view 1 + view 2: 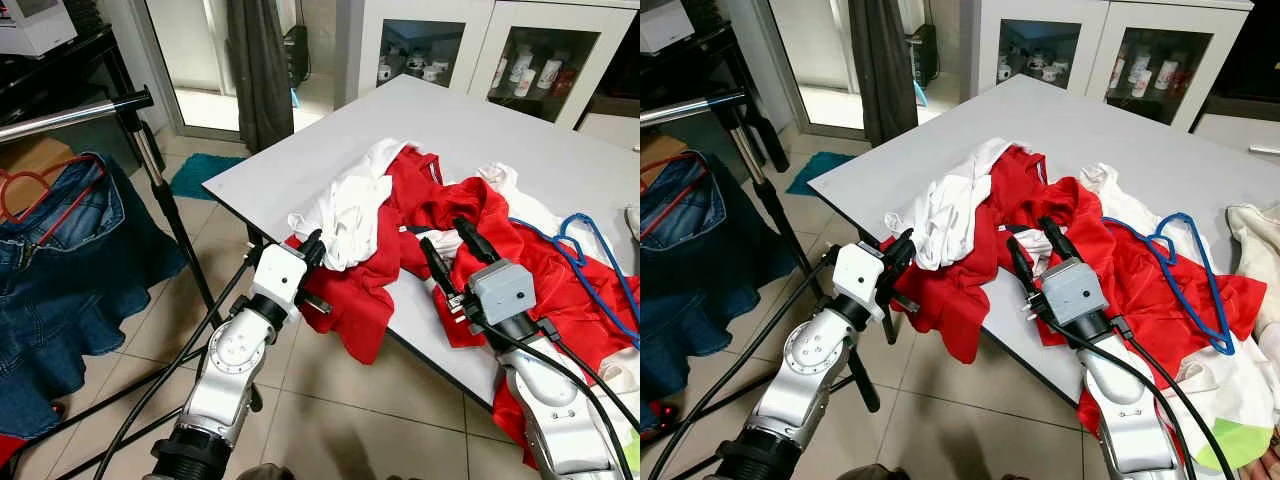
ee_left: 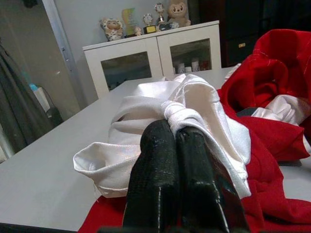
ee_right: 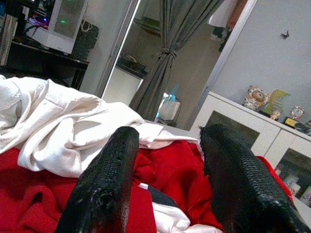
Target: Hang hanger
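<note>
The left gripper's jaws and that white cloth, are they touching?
Touching. The left wrist view shows the left gripper, jaws closed, pressed against a bunched fold of the white cloth.

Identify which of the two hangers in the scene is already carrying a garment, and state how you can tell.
The red hanger on the rail, beside the left arm: a denim garment hangs from it. The blue hanger lies bare on the clothes on the table.

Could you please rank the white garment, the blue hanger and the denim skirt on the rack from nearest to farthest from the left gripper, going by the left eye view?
1. White garment: on the table edge, right at the left gripper.
2. Denim skirt: hanging on the rack, to the robot's left.
3. Blue hanger: lying on the red clothes at the table's right side.
</note>
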### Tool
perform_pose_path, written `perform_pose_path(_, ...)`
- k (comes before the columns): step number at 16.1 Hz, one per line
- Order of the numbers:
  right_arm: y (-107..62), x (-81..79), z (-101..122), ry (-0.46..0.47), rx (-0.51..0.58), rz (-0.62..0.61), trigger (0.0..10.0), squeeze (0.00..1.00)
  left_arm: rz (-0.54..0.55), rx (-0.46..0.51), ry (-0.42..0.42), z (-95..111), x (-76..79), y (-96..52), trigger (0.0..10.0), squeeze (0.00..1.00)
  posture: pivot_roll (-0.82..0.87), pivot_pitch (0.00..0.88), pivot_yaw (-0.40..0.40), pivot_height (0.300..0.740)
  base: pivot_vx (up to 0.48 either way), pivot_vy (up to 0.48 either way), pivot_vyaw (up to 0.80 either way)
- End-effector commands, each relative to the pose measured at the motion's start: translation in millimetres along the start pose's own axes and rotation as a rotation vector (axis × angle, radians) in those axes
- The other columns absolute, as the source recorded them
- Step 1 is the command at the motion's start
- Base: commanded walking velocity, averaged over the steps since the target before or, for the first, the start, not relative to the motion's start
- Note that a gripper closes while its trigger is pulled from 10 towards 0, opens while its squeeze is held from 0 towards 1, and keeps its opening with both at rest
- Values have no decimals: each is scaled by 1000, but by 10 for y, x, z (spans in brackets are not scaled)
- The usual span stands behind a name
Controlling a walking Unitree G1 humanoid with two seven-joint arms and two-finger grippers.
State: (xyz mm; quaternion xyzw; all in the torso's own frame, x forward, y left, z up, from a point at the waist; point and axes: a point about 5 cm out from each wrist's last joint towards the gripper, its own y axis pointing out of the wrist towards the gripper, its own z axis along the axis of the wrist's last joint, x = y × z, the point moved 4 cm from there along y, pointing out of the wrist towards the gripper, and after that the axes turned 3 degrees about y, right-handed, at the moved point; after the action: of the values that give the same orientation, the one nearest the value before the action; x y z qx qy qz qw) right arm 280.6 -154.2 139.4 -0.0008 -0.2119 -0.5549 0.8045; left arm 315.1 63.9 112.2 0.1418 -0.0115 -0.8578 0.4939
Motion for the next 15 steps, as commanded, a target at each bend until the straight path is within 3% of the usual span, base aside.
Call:
perform_pose_path(1, -1, 12, 14, -7, 6, -9, 10000, 0, -6, 8, 0, 26, 13, 13, 10000, 0, 55, 0, 48, 740, 0, 0, 0)
perform_pose_path(15, 47, 11, 49, 7, 21, -38, 10000, 0, -9, 7, 0, 29, 19, 9, 10000, 0, 53, 0, 57, 740, 0, 0, 0)
